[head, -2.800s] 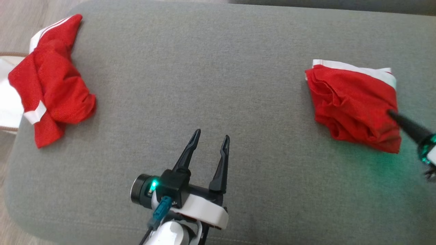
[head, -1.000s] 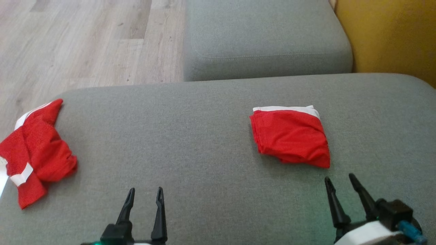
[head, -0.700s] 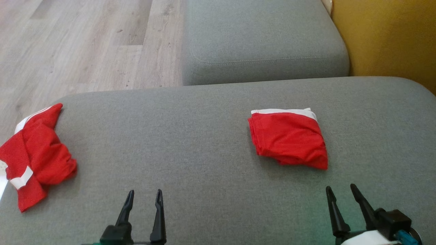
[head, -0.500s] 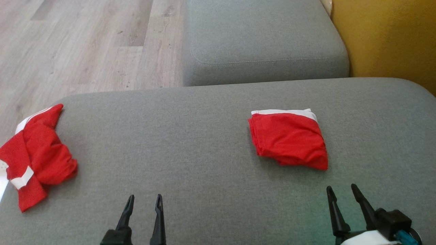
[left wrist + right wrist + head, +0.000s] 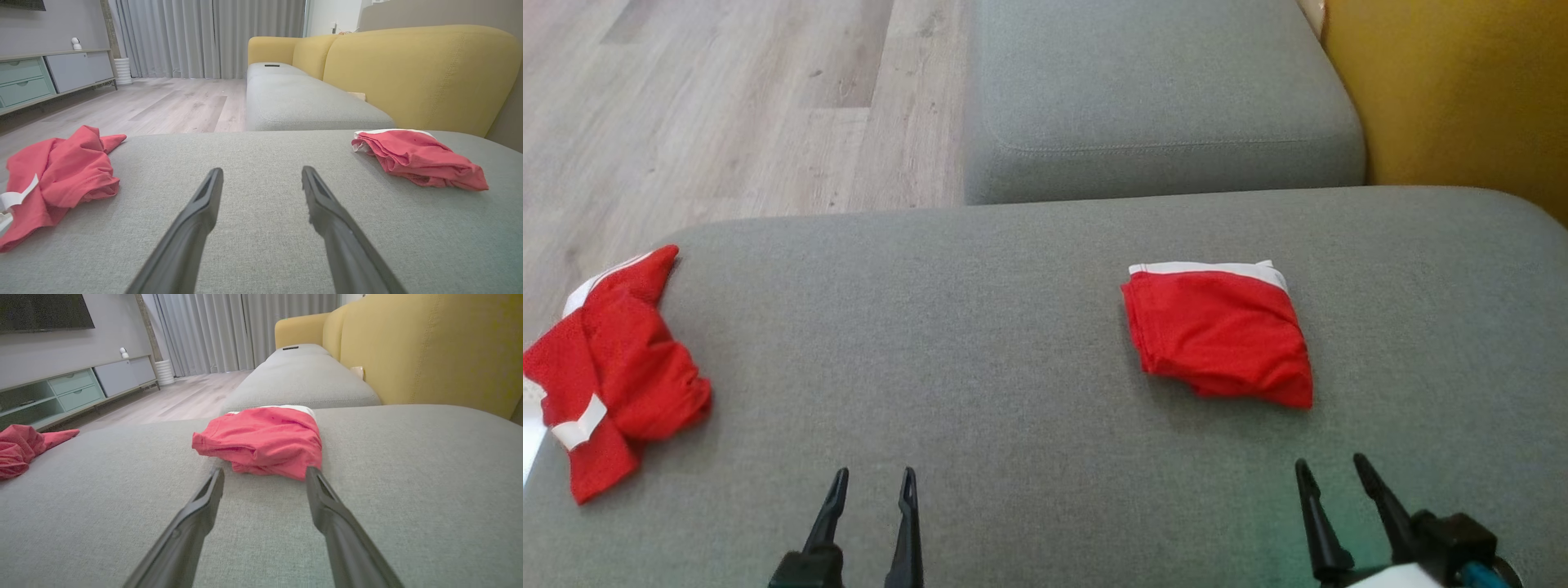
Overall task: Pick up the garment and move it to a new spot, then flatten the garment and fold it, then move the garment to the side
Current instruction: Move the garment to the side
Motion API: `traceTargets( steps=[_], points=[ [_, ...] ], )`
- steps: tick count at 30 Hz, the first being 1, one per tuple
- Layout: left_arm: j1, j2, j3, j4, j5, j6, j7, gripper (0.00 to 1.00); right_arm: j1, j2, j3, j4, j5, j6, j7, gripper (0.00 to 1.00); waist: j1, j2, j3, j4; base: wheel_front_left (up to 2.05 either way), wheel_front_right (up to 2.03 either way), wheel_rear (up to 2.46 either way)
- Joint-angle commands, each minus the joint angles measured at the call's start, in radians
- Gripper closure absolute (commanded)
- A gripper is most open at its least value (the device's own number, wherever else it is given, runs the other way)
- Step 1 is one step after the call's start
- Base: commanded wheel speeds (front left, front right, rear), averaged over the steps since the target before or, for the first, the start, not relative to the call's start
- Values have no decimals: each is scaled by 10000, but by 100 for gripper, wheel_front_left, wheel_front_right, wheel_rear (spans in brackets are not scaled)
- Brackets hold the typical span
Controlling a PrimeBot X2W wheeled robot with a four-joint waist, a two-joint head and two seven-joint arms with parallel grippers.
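Hovering over the cushion [image 5: 980, 327], left gripper [image 5: 874, 474] and right gripper [image 5: 1330, 462] gape empty.
Folded garment [image 5: 1217, 335] lies near the right gripper, crumpled garment [image 5: 613, 367] at the left edge: light, limp cloth, likely best pinched at its white hem.

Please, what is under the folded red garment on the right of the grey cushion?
The folded red garment rests on the grey cushion, with a white band at its far edge. Whatever lies beneath it or between its layers is covered.
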Motion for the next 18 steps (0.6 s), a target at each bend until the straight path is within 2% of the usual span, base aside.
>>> traceTargets(
  steps=[1,9,14,18],
  points=[
    [-266,-57,313,-335,93,-68,-51,0,-223,-153,240,-253,-18,-7,-110,0,0,0,56,25,0,0,0],
    [-504,-57,-13,-499,248,30,-51,0,-804,-489,423,97,624,-7,-110,0,0,0,716,272,0,0,0],
    [-883,-57,-387,-640,297,183,-51,0,-2041,-1291,916,891,1727,-7,-42,0,0,0,1223,460,0,0,0],
    [-1186,-57,-699,-793,318,312,-51,0,-3248,-2067,1178,1418,2930,-7,826,0,0,0,1692,565,0,0,0]
  ],
)
